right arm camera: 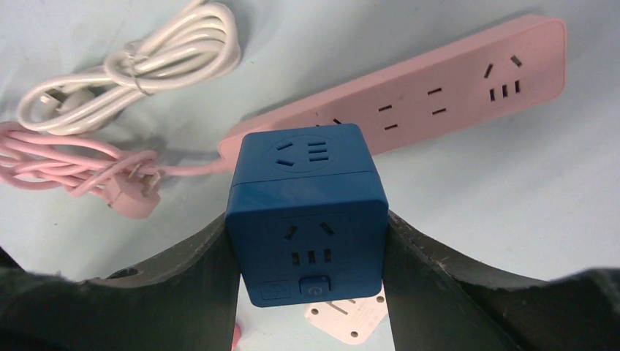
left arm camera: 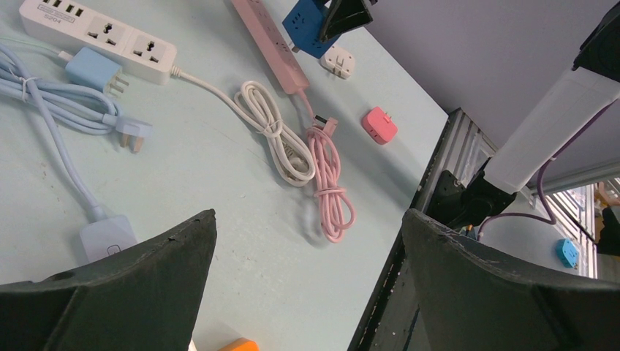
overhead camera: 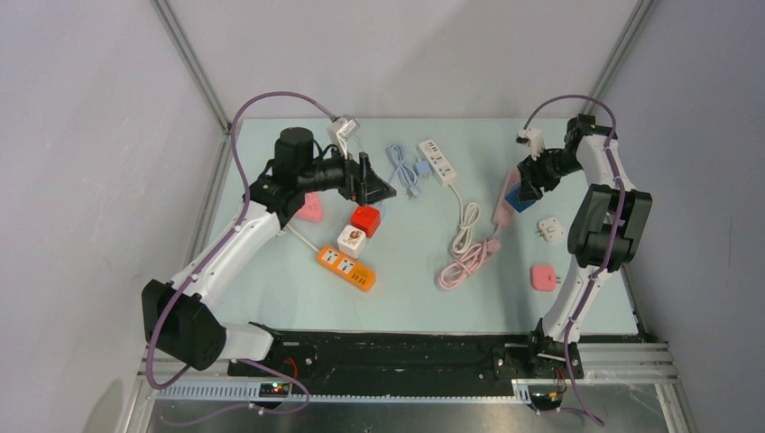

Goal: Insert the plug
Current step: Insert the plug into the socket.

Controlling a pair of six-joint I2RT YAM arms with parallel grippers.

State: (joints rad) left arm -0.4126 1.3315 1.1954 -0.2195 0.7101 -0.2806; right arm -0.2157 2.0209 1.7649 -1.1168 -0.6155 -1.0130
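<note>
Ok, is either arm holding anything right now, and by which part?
The right gripper holds the blue socket cube, pinched by its two opposite side faces, one finger on each. The left gripper is open and holds nothing.

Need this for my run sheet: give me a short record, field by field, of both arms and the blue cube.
left gripper: open, holding nothing, above the table
right gripper: shut on the blue socket cube
blue socket cube: over one end of the pink power strip; contact unclear
pink power strip: flat on the table, visible sockets empty
</note>
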